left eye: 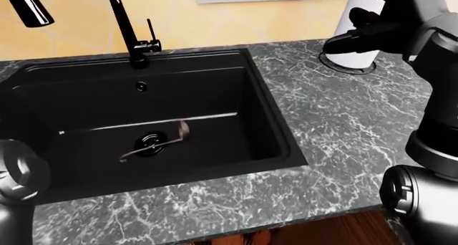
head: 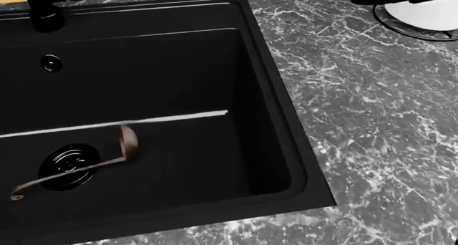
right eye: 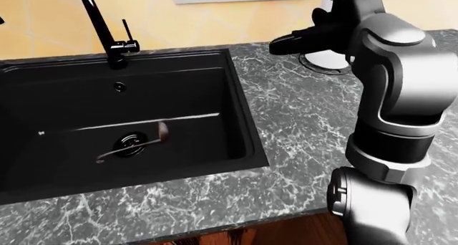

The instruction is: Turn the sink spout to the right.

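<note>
In the left-eye view the sink spout (left eye: 122, 19) is a tall black neck rising from its base at the top rim of the black sink (left eye: 275, 121), long axis pretty much upright, with its outlet end (left eye: 27, 7) hanging at the upper left. The right hand (left eye: 372, 27) is up at the top right over the marble counter (left eye: 343, 127), well apart from the spout, so the spout lies off to the hand's left across the whole basin; fingers look loosely curled round nothing, though I can't tell for sure. Only a bit of the left arm (left eye: 17, 175) shows at the lower left edge, its hand out of sight. A ladle (left eye: 161, 140) lies in the basin over the drain. Head view mostly shows basin, just the faucet base (head: 46, 11) at top left. Right-eye view: the right arm (right eye: 390, 94) stands over open counter, nothing between hand and faucet.
</note>
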Tool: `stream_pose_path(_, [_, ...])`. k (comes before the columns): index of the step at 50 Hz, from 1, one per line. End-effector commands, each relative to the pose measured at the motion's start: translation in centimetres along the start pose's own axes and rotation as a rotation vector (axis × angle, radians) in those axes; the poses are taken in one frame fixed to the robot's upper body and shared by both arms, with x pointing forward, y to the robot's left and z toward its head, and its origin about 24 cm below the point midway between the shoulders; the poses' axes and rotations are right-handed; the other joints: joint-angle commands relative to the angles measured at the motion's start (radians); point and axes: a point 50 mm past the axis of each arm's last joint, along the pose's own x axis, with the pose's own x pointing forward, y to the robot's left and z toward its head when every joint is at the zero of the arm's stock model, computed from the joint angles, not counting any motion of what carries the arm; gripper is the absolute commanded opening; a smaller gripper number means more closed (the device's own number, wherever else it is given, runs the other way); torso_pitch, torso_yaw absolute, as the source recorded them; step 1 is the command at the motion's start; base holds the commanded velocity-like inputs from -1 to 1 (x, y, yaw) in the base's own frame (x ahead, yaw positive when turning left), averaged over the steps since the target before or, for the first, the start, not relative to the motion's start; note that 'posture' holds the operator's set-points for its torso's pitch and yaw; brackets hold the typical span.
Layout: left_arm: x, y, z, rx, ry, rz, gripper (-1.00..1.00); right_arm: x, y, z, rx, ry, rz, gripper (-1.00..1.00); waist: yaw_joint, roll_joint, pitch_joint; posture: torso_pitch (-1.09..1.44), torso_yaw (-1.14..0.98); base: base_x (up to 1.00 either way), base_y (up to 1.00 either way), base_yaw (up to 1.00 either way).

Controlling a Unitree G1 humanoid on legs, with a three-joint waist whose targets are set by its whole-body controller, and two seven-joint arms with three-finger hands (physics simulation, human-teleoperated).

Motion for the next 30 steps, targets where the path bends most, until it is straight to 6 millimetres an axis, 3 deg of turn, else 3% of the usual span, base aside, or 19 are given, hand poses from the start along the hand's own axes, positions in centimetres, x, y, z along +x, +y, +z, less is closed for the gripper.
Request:
stream_pose_path(1, [-0.4,0.0,1.9,-0.008,-0.082,0.004,1.00,-0.7,-0.4,1.9,-0.015,-0.099,-0.025,1.00,-0.005,0.002,-0.028,0.00,0.00,0.00,0.00,0.00])
stream_pose_path(18, [-0.4,0.1,1.9,-0.012,-0.069,0.004,1.00,-1.0,-0.6,2.7,-0.022,-0.096,-0.032,1.00,-0.010,0.003,-0.027,0.00,0.00,0.00,0.00,0.00])
stream_pose_path(30, [-0.4,0.3,2.0,-0.011,-0.068,0.009,1.00,-1.2,-0.7,2.9,-0.024,-0.099,-0.035,1.00,-0.006,0.003,-0.044,-0.04,0.00,0.00,0.00,0.00])
